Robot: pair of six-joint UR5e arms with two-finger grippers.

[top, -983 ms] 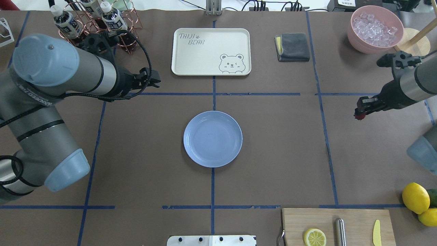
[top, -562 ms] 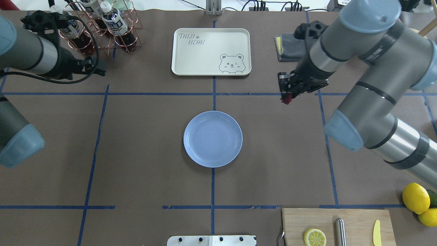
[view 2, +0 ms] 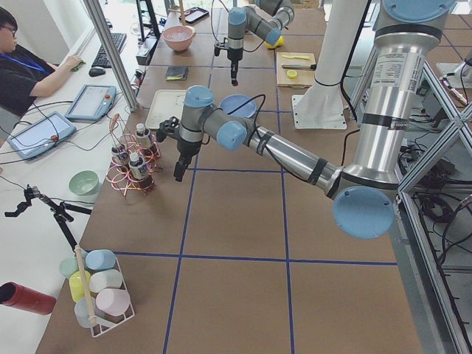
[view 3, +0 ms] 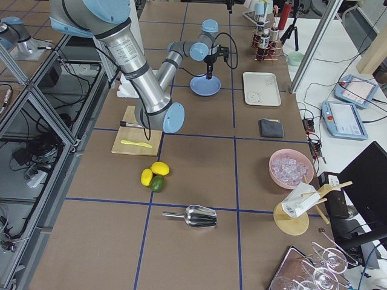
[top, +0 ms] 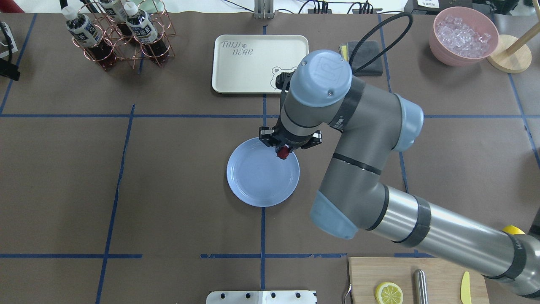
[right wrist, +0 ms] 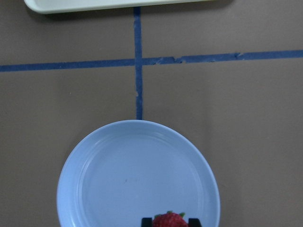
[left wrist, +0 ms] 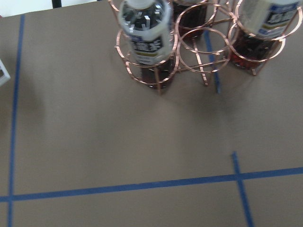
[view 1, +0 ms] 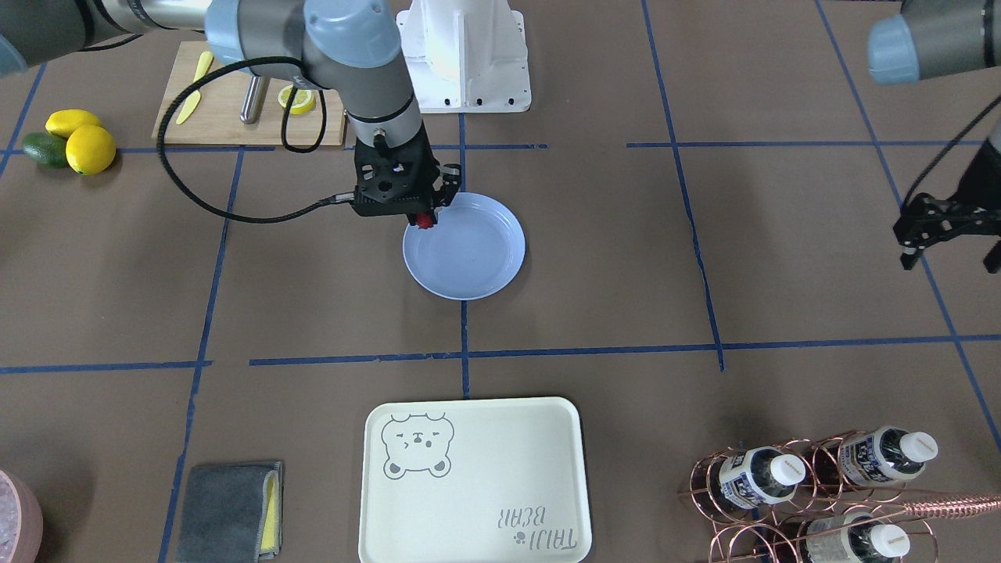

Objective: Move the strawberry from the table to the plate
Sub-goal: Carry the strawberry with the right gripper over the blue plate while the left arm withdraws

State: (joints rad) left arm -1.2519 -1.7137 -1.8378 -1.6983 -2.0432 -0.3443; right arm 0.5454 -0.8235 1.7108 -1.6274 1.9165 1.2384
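Observation:
The strawberry (top: pixel 283 154), small and red, hangs between the fingers of my right gripper (top: pixel 283 151), which is shut on it. It is held well above the far right rim of the light-blue plate (top: pixel 255 179) at the middle of the brown-paper table (top: pixel 177 177). The front-facing view shows the strawberry (view 1: pixel 424 222) over the plate (view 1: pixel 469 262) edge. In the right wrist view the strawberry (right wrist: pixel 169 221) sits at the bottom, with the plate (right wrist: pixel 137 179) below it. My left gripper (view 1: pixel 950 258) hovers far off beside the bottle rack, open and holding nothing.
A cream bear tray (top: pixel 244 63) lies behind the plate. A copper rack with bottles (top: pixel 122 38) stands back left, and a pink bowl of ice (top: pixel 464 36) back right. A cutting board (top: pixel 438 278) with a lemon half is front right. A person (view 2: pixel 29 74) sits beyond the table.
My right arm swept in from the right side to the plate's rim, carrying the strawberry. My left arm pulled back to the left, almost out of the overhead view.

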